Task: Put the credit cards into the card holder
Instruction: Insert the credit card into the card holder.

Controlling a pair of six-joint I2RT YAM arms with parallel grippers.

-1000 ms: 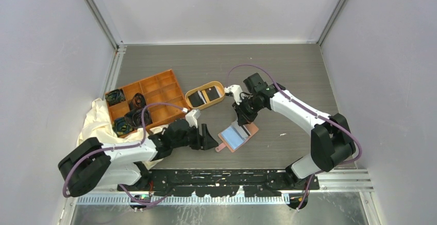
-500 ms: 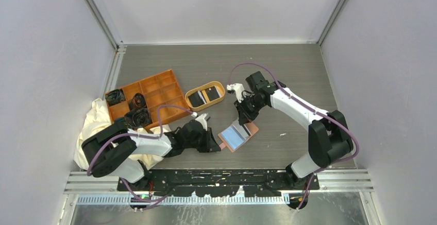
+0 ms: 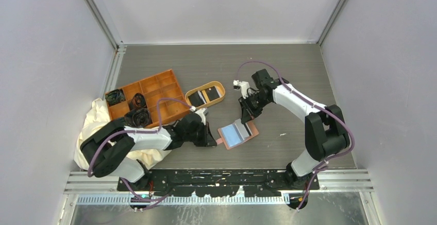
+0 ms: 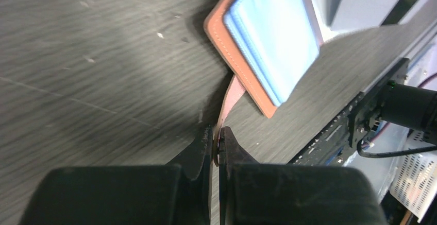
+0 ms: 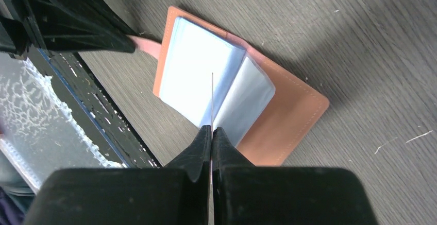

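Observation:
The card holder point(image 3: 238, 135) lies open on the table with its bluish pockets point(image 5: 196, 75) up. My left gripper point(image 4: 216, 135) is shut on its little pink snap tab point(image 4: 230, 96), at the holder's left corner point(image 3: 220, 141). My right gripper point(image 5: 212, 131) is shut on a thin credit card point(image 5: 212, 99), seen edge-on and standing upright just over the fold between the pocket leaves. In the top view the right gripper point(image 3: 246, 114) hangs over the holder's far edge. Two more credit cards point(image 3: 196, 99) lie in the oval tan-rimmed tray point(image 3: 222, 92).
An orange compartment tray point(image 3: 154, 83) holding dark coiled items stands at the left. A cream cloth point(image 3: 93, 124) lies under the left arm. The black base rail point(image 3: 232, 176) runs along the near edge, close to the holder.
The left gripper has reached right to the holder's tab and closed on it. The right gripper, still holding its card, has shifted slightly right and away over the holder.

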